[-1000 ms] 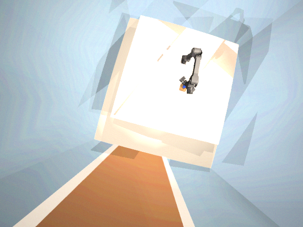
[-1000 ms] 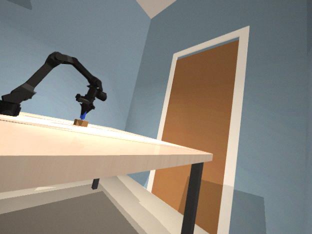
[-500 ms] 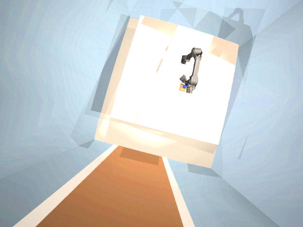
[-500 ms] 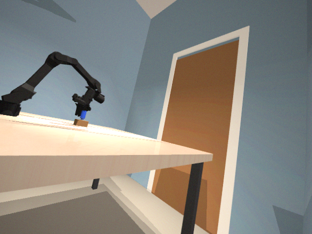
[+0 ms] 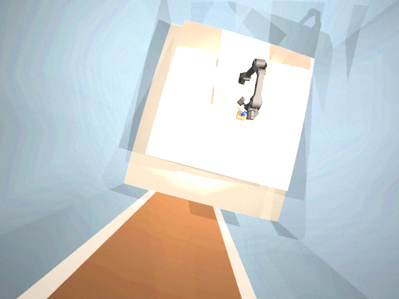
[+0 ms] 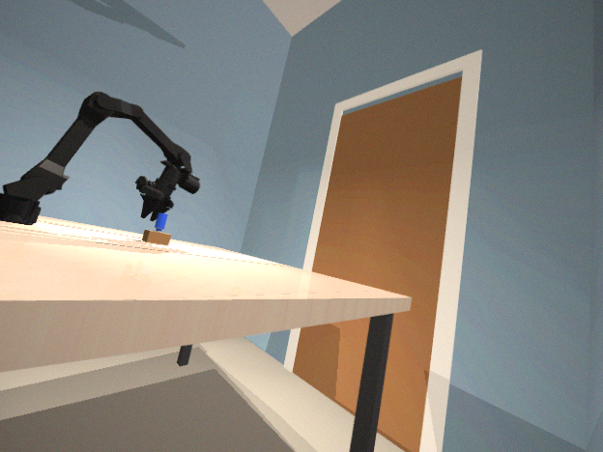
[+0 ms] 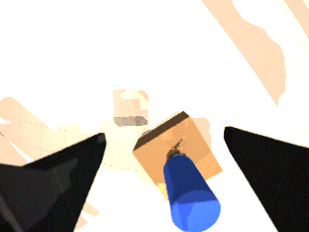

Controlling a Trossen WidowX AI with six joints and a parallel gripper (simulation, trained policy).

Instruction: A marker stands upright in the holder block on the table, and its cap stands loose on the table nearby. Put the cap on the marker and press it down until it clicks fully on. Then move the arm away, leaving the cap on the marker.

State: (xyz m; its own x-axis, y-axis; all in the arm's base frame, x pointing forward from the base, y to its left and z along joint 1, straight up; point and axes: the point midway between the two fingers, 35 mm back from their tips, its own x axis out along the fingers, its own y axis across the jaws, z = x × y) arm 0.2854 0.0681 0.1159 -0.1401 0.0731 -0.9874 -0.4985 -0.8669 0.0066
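Note:
The blue cap (image 5: 243, 113) (image 6: 160, 221) (image 7: 182, 178) sits over the marker, which stands in the orange-brown holder block (image 5: 238, 117) (image 6: 157, 237) (image 7: 154, 164) on the table. The cap's lower end is close above the block and almost none of the marker's barrel shows. Whether the cap is fully clicked on cannot be told. My gripper (image 6: 149, 217) (image 7: 164, 135) is open and empty. Its fingers stand wide apart in the wrist view, clear of the cap on both sides. In the exterior view the fingertips are tilted and just beside and above the cap's top.
The pale table (image 5: 199, 135) (image 6: 204, 282) is brightly lit, with washed-out patches of light and shadow. The arm (image 5: 258, 85) (image 6: 72, 141) reaches from its base to just above the holder block. A brown door (image 5: 154, 250) (image 6: 385, 209) stands beyond the table.

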